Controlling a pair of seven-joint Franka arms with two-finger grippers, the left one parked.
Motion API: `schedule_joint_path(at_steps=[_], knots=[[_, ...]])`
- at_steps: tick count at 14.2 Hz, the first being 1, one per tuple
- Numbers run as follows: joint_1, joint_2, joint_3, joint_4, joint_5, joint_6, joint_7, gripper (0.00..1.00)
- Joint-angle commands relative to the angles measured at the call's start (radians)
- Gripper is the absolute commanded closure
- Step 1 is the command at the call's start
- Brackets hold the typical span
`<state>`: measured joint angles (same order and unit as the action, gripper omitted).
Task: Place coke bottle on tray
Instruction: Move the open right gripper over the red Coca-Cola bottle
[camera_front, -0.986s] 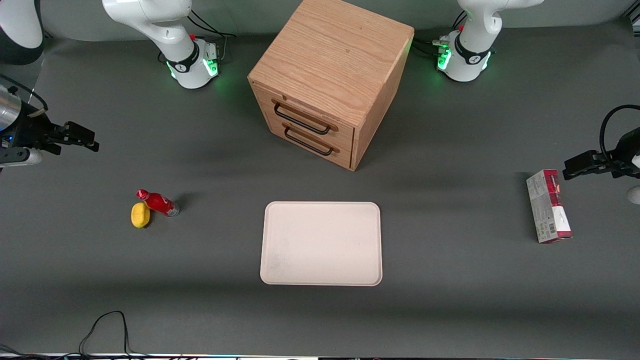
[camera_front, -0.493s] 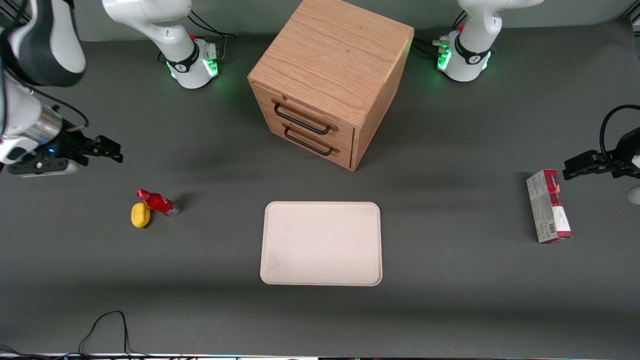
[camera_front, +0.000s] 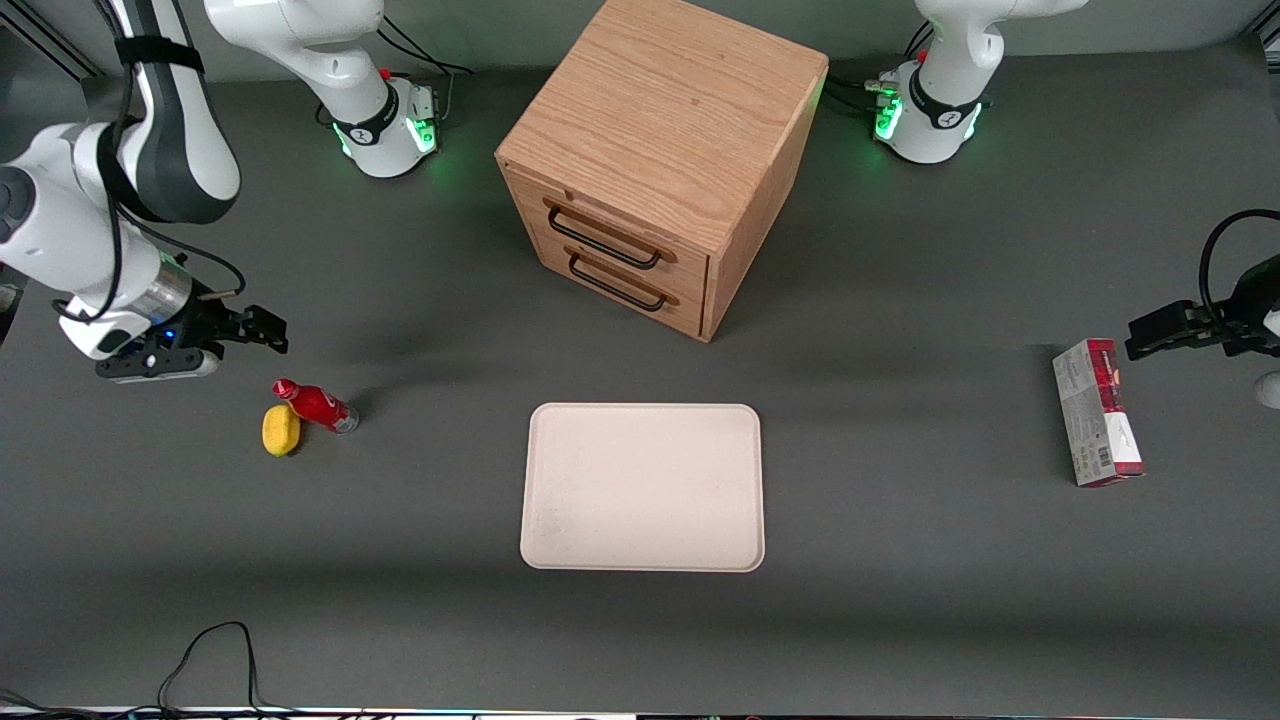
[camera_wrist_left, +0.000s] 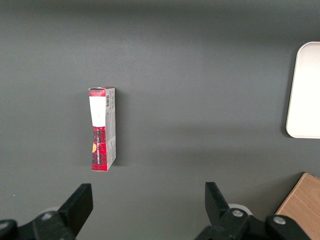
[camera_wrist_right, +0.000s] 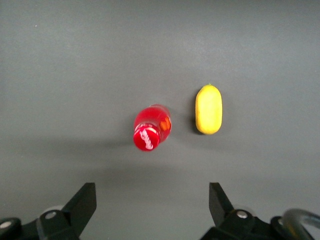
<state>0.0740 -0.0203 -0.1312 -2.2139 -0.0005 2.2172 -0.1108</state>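
Though upright, red coke bottle near gripper

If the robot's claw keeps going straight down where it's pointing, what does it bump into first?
Probably bare table. The open gripper points down just short of the coke bottle, so it might clip the red cap; depth is unclear.

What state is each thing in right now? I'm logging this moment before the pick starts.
coke bottle: standing on the table beside the lemon, cap on, not gripped.
tray: flat on the table, nothing on it.
gripper: open, above the table, near the coke bottle but apart from it.
lemon: lying on the table.
drawer cabinet: both drawers shut.
carton: lying flat toward the parked arm's end.
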Motion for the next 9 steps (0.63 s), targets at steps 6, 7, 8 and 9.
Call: schedule_joint_path(at_steps=[6, 7, 8, 9], knots=[[0.012, 0.082, -0.008, -0.033, -0.015, 0.130, -0.015, 0.00], [0.013, 0.092, -0.008, -0.032, -0.015, 0.140, -0.015, 0.00], [0.013, 0.105, -0.008, -0.032, -0.015, 0.153, -0.015, 0.00], [0.013, 0.115, -0.007, -0.032, -0.015, 0.163, -0.015, 0.00]])
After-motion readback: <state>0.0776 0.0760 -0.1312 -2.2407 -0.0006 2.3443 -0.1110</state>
